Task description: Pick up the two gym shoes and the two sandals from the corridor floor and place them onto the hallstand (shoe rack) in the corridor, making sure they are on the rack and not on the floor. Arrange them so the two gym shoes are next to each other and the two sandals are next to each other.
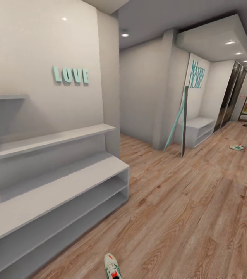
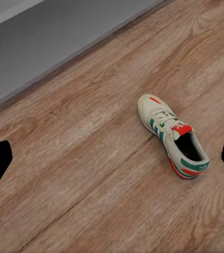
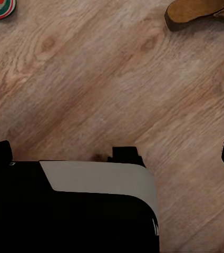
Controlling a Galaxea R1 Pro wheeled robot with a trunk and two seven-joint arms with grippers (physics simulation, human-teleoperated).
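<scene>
Judging from the layout, the chief risk was taken to be a poor first grasp: the near gym shoe lay flat on the corridor floor, unheld, just out from the hallstand, and a descent off its middle could have pushed it along the planks or under the lowest shelf. A second gym shoe was noted well down the corridor, with a small dark item beyond it, too small to identify. A tan sandal was seen at the edge of the right wrist view, across the floor from the robot's own dark and white body. All rack shelves were recorded bare. The left gripper was logged with its fingertips spread wide at the frame edges, holding and touching nothing, the shoe lying between them below. The right gripper was likewise spread and empty.
</scene>
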